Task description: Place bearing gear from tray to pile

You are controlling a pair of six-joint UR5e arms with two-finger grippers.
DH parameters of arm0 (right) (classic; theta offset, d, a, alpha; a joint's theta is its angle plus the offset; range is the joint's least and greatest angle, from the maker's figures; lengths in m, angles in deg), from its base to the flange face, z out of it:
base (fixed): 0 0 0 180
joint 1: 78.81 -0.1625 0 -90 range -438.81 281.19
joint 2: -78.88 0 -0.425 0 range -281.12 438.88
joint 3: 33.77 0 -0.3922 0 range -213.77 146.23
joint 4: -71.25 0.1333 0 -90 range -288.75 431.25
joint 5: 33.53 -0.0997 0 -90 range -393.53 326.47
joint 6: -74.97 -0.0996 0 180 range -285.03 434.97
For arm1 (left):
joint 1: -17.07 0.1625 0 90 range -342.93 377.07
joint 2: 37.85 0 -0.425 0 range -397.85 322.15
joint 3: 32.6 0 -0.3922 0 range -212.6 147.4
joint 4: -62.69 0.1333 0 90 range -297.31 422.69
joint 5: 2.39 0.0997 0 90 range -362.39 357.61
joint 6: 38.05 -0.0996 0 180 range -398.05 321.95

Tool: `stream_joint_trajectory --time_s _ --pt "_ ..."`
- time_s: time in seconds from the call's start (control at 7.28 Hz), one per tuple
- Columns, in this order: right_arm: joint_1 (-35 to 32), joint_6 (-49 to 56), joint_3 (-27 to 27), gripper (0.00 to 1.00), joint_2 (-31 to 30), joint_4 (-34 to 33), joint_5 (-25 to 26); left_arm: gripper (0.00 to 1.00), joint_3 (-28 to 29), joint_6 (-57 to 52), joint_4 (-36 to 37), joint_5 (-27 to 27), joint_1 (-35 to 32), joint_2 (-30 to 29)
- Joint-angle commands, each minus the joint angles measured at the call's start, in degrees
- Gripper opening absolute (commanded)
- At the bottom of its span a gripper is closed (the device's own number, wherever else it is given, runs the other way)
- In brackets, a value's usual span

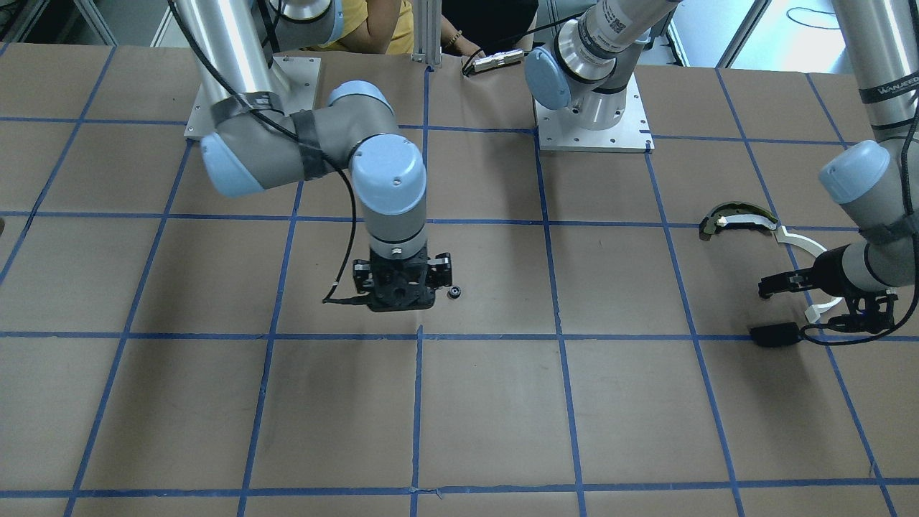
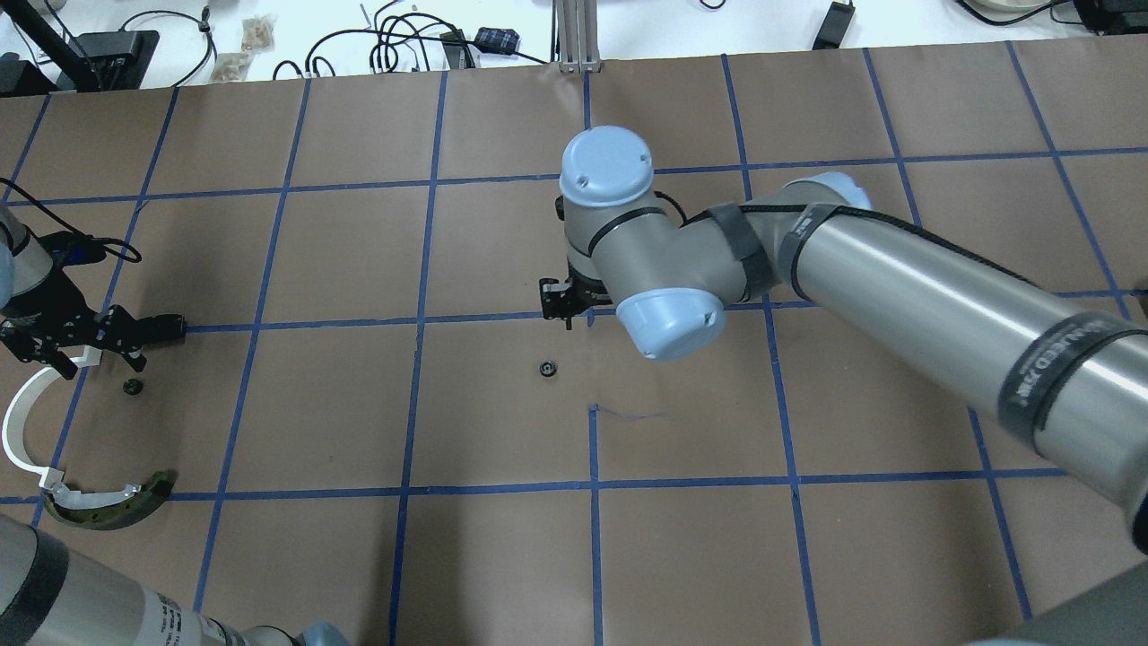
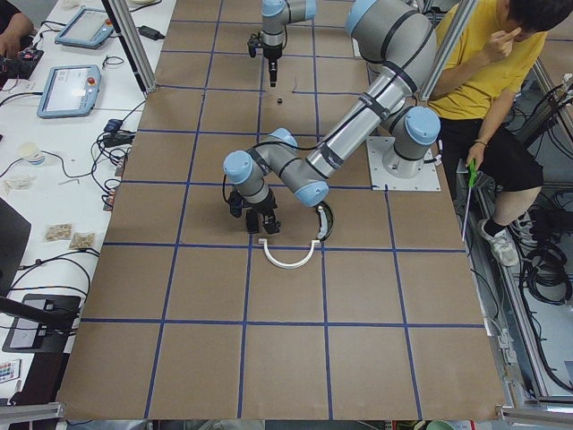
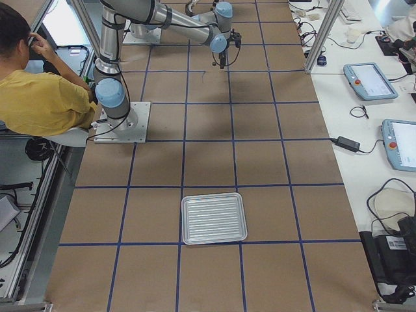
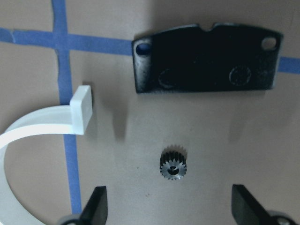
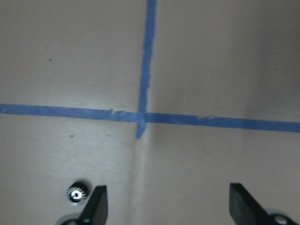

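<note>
Your right gripper (image 6: 166, 202) hangs wide open and empty, one bearing gear (image 6: 77, 193) lying loose at its nine o'clock, just outside the jaws. Your left gripper (image 5: 169, 200) is spread as wide, holding nothing. A second gear (image 5: 173, 163) lies at its twelve o'clock, the black plate (image 5: 206, 58) beyond, the white strip (image 5: 42, 122) at ten o'clock.

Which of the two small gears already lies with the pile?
The gear under the left end effector, beside the black plate; the other gear lies alone mid-table.
</note>
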Motion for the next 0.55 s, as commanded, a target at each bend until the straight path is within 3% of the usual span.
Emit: stream_joint_trajectory --time_s 0.0,0.14,0.41 --pt "13.97 16.64 -6.44 1.0 -9.01 19.17 -0.29 1.0 3.88 2.59 -0.12 -0.66 -6.88 0.36" --pt "18.13 20.81 -8.82 1.0 -12.44 24.91 0.23 1.0 5.3 9.23 0.05 -1.1 -13.89 0.71" --pt "19.13 20.16 -16.7 1.0 -15.02 34.93 -0.21 1.0 5.75 21.29 0.06 -6.98 -28.84 2.55"
